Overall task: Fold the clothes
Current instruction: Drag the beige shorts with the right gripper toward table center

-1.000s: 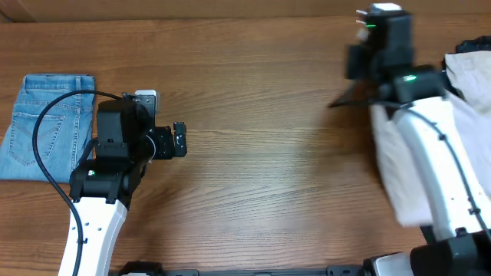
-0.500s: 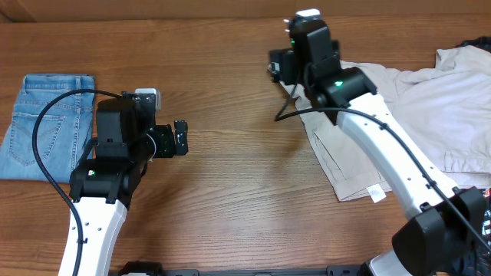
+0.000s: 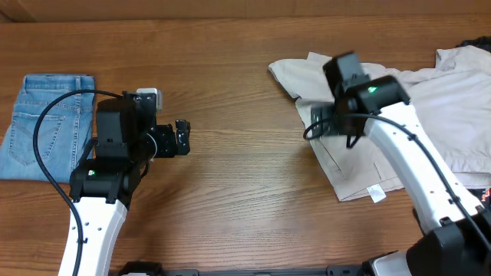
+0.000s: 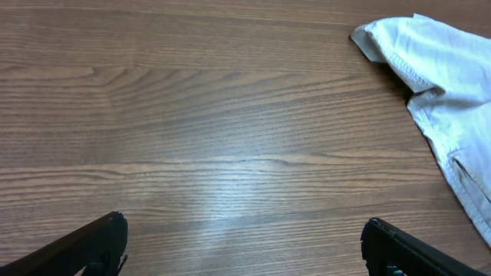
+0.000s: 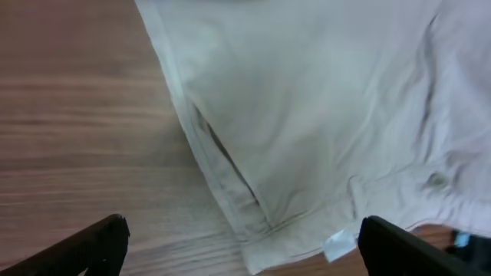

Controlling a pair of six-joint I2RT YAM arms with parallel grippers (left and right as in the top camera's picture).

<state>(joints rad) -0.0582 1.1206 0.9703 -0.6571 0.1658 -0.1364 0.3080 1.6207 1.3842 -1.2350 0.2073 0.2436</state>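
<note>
The clothes, a pair of pale beige shorts (image 3: 430,107), lie spread and rumpled on the right half of the wooden table. One corner (image 3: 282,70) points left. My right gripper (image 3: 331,126) hovers open over the shorts' left part. In the right wrist view the shorts (image 5: 322,100) show a pocket slit (image 5: 222,161) and a white tag (image 5: 337,245), with nothing gripped by the right gripper (image 5: 242,247). My left gripper (image 3: 180,139) stands open over bare wood left of centre. The left wrist view has the left gripper (image 4: 245,247) empty and the shorts' corner (image 4: 430,69) at top right.
A folded blue denim piece (image 3: 46,126) lies at the far left edge of the table (image 3: 245,199). Dark cloth (image 3: 477,44) peeks in at the right edge behind the shorts. Bare wood lies between the two grippers.
The right arm swung the hanging shorts in from the far right and laid them on the table. Its gripper opened, let go and drew back over them. The left arm stayed still.
</note>
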